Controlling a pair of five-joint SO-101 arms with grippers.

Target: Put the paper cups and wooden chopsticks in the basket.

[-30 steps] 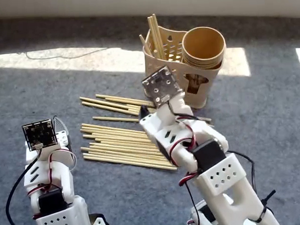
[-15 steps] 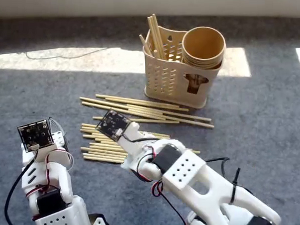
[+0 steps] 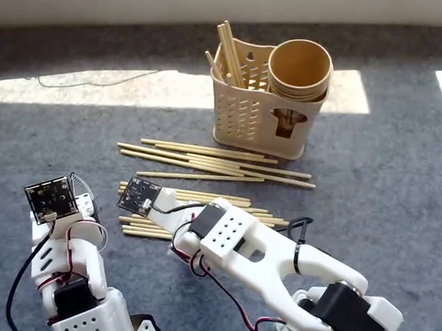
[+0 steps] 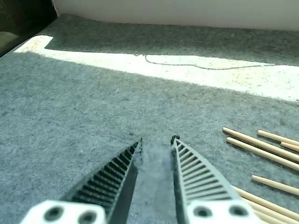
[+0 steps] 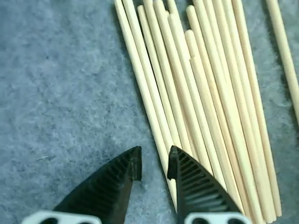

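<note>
the right gripper (image 5: 154, 163) has swung from the basket (image 3: 237, 117) down to the loose chopsticks (image 3: 206, 160) at the carpet's (image 3: 73, 142) middle, jaws narrowly apart and empty, so another pick looks next; the left gripper (image 4: 155, 142) sits slightly open, empty.

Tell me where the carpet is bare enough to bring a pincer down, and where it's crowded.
Bare grey carpet lies left of the loose chopsticks, ahead of the left pincer, and again right of the basket. Crowded: the stretch between basket and right pincer, covered in chopstick rows.
</note>
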